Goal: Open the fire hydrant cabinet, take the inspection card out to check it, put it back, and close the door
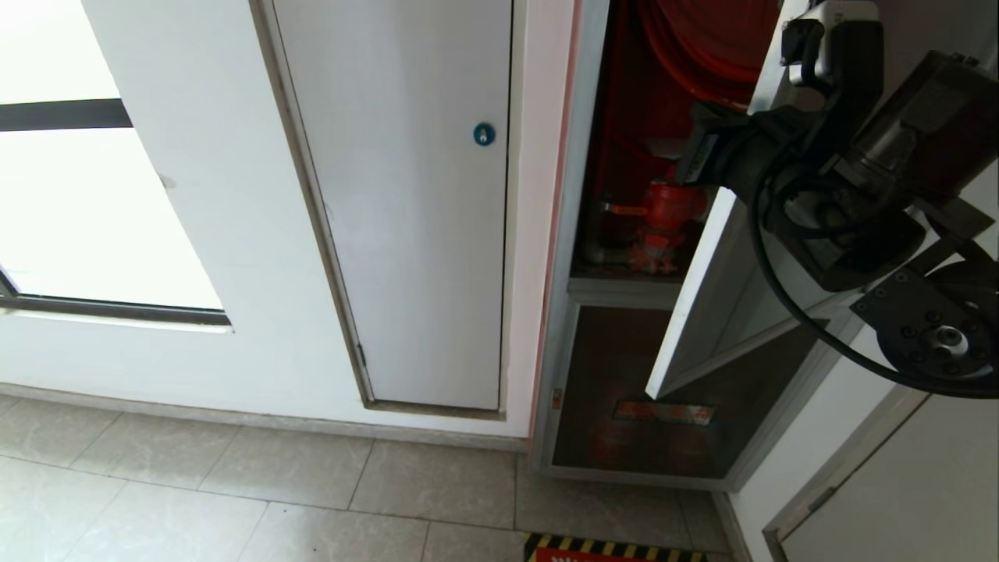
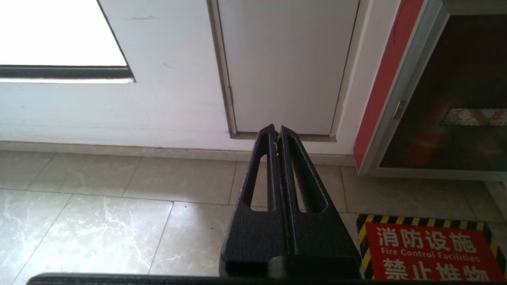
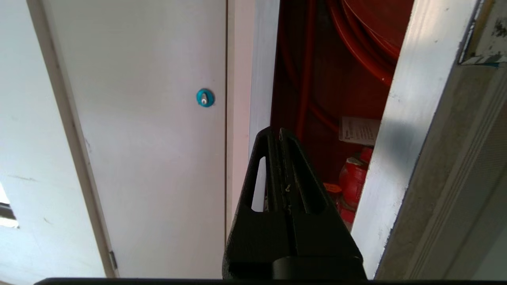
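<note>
Ahead of my right gripper (image 3: 276, 134): the gap of the cabinet (image 1: 624, 195), red inside, with the door (image 3: 408, 130) edge just beside the fingers on one side and the silver frame post on the other.
Right gripper state: clenched, fingers pressed together, holding nothing; I cannot tell whether it touches the door edge.
Door: partly swung out, standing ajar, its pale edge running down past the arm in the head view.
Card: a white printed sheet (image 3: 359, 130) shows deeper in, beyond the fingertips and close to the door edge, above the red valve (image 3: 352, 178); I take it for the card, though its print is too small to read.
Step in hand, as I judge it: widening the door before reaching in.
How I'd do it well: keep the closed fingers behind the door's edge, sweep it outward along its hinge arc, slowly, so the tips don't slip off.
Risk: the opening looks too narrow yet for a clean reach; the hose reel (image 3: 368, 35) is near overhead.
Left gripper (image 2: 277, 132): shut, parked low, pointing at the floor tiles near the white panel door (image 2: 285, 63).
</note>
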